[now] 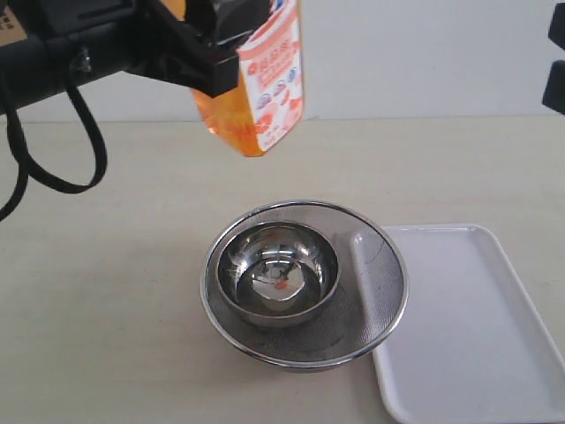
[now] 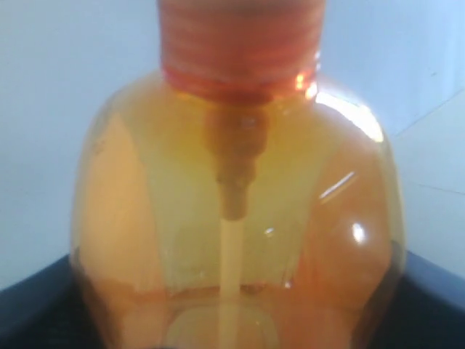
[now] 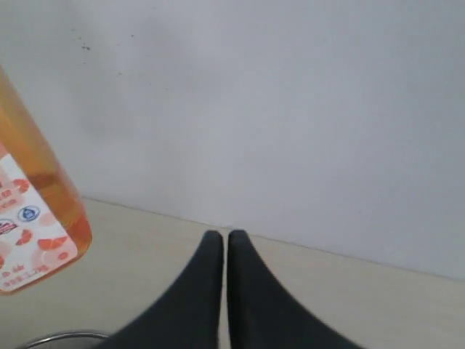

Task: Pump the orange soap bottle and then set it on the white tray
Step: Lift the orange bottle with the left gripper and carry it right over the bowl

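Your left gripper [image 1: 210,64] is clamping the orange soap bottle [image 1: 272,84] by its body, the black jaws pressing on either side. In the left wrist view the bottle is filling the picture between the two dark jaw edges, with its ribbed orange collar and pale dip tube showing through the plastic. You are holding it in the air, clear of the table [image 1: 106,309], at the far left-centre of the scene. It is leaning, with the label facing right and its base hanging on the far side of the steel mesh strainer [image 1: 375,283]. Its pump head is running out of the exterior view.

The strainer is sitting in the middle of the table with a steel bowl [image 1: 237,261] resting inside it. The white tray [image 1: 468,336] is lying to the right, near side, with nothing on it, and the strainer's right rim is overlapping its left edge.

Your right gripper [image 3: 224,240] is hanging at the far right, well apart from the bottle, its two dark fingers pressing together with nothing between them.
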Tool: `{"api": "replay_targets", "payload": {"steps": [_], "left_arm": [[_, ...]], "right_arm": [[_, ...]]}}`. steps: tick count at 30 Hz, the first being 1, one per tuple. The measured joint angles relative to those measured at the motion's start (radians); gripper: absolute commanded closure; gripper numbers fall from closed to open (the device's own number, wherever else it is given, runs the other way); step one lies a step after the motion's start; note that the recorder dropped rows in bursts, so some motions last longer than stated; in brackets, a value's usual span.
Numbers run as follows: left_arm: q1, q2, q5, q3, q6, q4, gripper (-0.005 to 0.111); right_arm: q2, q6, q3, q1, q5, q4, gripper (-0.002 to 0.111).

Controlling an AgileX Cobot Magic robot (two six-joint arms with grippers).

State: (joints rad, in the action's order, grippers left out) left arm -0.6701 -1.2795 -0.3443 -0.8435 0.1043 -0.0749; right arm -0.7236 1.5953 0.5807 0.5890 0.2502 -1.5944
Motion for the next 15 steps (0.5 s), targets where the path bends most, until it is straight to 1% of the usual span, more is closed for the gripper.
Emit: {"api": "replay_targets", "payload": {"steps": [4,8,10,11,15], "left_arm": [[-0.068,-0.041,0.000,-0.047,-0.064,-0.040,0.102],[-0.132,-0.116,0.000,-0.101,-0.079,-0.060,0.102],[-0.158,-0.162,0.000,-0.126,-0.084,-0.060,0.102],[-0.184,-0.206,-0.004,-0.153,-0.085,-0.060,0.102],[-0.240,-0.308,-0.006,-0.233,-0.085,-0.063,0.102]], "right_arm": [[0.044,-0.078,-0.009,0.000,0.152,0.099,0.108],[0.111,-0.259,-0.009,0.000,0.353,0.277,0.108],[0.155,-0.373,-0.009,0.000,0.431,0.367,0.108],[0.198,-0.475,-0.009,0.000,0.504,0.451,0.108],[0.282,-0.587,-0.009,0.000,0.615,0.538,0.108]]}}
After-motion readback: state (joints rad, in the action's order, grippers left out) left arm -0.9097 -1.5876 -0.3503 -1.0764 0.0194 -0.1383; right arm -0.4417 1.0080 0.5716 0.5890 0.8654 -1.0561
